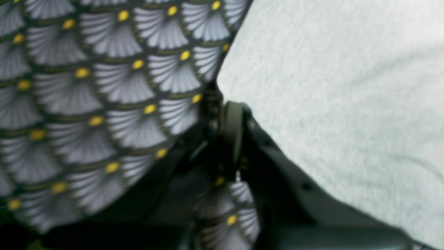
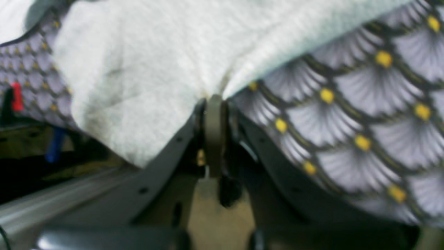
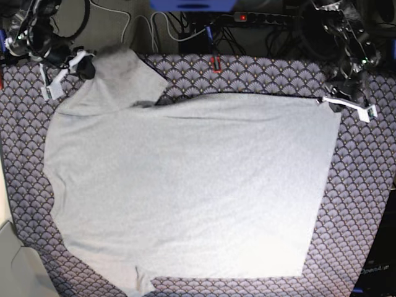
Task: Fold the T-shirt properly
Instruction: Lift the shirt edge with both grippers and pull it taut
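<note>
The light grey T-shirt (image 3: 185, 185) lies spread flat over most of the purple scallop-patterned tablecloth (image 3: 365, 204), plain side up. My left gripper (image 3: 329, 99) sits at the shirt's far right corner. In the left wrist view that gripper (image 1: 222, 100) is shut, with the edge of the T-shirt (image 1: 329, 86) caught at its tips. My right gripper (image 3: 83, 65) is at the far left corner. Seen from the right wrist, that gripper (image 2: 215, 99) is shut on a bunched fold of the T-shirt (image 2: 145, 69), raised off the tablecloth (image 2: 347, 121).
Cables and a power strip (image 3: 247, 17) lie beyond the table's far edge. A small red clip (image 3: 215, 62) sits at the far edge's middle. The table's left edge (image 3: 7, 204) borders a pale floor. Bare tablecloth (image 1: 104, 86) shows along the right and front.
</note>
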{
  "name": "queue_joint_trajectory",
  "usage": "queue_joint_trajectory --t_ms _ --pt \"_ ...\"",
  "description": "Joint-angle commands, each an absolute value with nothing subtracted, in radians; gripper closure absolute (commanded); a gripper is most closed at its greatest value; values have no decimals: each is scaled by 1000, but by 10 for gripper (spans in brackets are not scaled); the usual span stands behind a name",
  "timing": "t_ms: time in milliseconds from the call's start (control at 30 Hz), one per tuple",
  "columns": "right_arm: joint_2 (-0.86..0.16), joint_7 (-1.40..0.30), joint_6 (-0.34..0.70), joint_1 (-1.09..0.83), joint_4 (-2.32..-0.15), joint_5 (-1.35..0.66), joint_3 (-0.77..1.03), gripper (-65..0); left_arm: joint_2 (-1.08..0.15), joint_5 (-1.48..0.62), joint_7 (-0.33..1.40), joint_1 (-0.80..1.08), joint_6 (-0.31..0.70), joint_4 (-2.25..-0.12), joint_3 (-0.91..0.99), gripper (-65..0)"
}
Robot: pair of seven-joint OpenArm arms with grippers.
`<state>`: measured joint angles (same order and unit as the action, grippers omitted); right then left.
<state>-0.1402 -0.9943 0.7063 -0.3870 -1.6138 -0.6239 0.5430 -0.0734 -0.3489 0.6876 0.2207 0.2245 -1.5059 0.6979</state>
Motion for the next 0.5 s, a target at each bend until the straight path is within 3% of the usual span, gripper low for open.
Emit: queue_joint_trajectory --t_ms 0,467 --pt "-153 -1015 698 -415 -1633 -576 550 0 -87 -346 671 222 220 -1529 707 -6" --pt "-142 -990 698 -496 -1816 -579 553 0 -113 -348 676 325 220 -1638 702 -6"
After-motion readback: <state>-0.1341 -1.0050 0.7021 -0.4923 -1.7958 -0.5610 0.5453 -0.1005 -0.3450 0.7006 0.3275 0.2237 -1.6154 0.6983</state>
